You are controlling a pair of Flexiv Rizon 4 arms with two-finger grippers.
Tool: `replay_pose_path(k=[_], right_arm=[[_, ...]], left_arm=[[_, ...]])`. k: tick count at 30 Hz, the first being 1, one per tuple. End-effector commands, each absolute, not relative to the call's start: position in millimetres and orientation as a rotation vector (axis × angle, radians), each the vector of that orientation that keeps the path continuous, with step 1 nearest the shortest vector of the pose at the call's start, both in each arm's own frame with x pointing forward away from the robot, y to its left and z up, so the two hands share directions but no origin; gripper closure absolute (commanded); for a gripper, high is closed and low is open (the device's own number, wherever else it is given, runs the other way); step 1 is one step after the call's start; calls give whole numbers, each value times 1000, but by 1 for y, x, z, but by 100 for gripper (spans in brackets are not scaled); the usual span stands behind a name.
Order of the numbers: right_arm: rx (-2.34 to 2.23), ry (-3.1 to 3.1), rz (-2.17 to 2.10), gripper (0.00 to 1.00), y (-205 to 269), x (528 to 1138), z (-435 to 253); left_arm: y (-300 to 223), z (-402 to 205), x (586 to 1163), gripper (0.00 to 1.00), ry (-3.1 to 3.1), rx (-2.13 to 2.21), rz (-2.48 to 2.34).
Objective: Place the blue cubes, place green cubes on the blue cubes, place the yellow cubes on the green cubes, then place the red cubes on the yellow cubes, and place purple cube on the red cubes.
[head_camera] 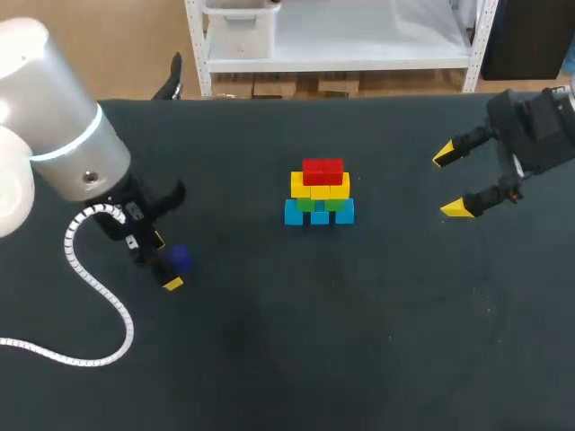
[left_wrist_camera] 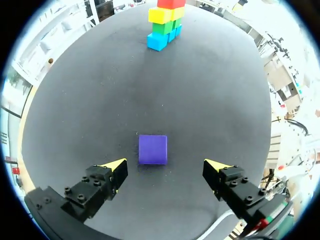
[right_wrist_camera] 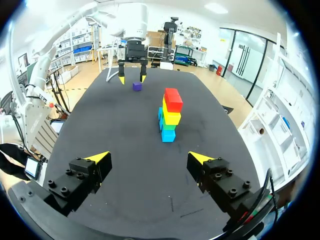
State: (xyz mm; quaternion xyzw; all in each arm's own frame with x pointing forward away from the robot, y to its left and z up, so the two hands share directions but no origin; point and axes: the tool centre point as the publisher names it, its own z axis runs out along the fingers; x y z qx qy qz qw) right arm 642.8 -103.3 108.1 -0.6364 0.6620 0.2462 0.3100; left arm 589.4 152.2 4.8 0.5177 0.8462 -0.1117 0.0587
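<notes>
1. Left end effector (left_wrist_camera: 166, 166): fingers spread wide and holding nothing. Neither yellow tip touches anything.
2. Purple cube (left_wrist_camera: 152, 149): lies flat on the worktop (head_camera: 359, 341), between the left end effector's open fingers and just ahead of their tips. There is a clear gap on each side, wider towards one finger than the other.
3. Right end effector (right_wrist_camera: 149, 158): fingers spread wide and empty. It hangs over the worktop, apart from every cube.
4. Stack (head_camera: 320, 193): stands well ahead of the left end effector, beyond the purple cube. It is also ahead of the right end effector and slightly off its centre line, towards one finger.
5. Stack make-up, bottom to top:
   - blue cubes (head_camera: 319, 214) on the worktop
   - green cubes (head_camera: 321, 204) on the blue
   - yellow cubes (head_camera: 320, 187) on the green
   - red cubes (head_camera: 322, 171) on the yellow
6. Each layer is narrower than the one under it, except the yellow layer, which is wider. The layers touch and sit level, with no visible tilt.
7. The top of the red layer is bare. The purple cube is well apart from the stack.
8. In the right wrist view, the left end effector is far ahead, past the stack, pointing down with the purple cube just beneath its tips.
</notes>
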Motion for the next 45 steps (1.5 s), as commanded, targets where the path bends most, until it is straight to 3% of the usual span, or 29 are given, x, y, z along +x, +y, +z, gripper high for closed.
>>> replay_pose_path(k=[1,15,16,17,18,19,23,34,45], right_arm=[[-1680,1745,653,0,-103,644,107],[-1680,1745,653,0,-103,644,107],[-1680,1745,653,0,-103,644,107],[-1680,1745,653,0,-103,644,107],[-1680,1745,653,0,-103,644,107],[-1680,1745,653,0,-103,644,107],[-1680,1745,653,0,-103,644,107],[-1680,1745,653,0,-103,644,107],[-1680,1745,653,0,-103,644,107]], left_arm=[[150,-1,600,0,2565,1594,-345],[145,-5,613,0,2535,1622,-324],[144,-5,614,4,2533,1628,-319],[144,-5,614,9,2532,1629,-316],[143,-5,614,25,2530,1630,-312],[143,-6,615,47,2529,1636,-304],[140,-6,613,100,2528,1640,-291],[136,6,605,100,2511,1660,-290],[105,65,625,100,2359,1927,-364]])
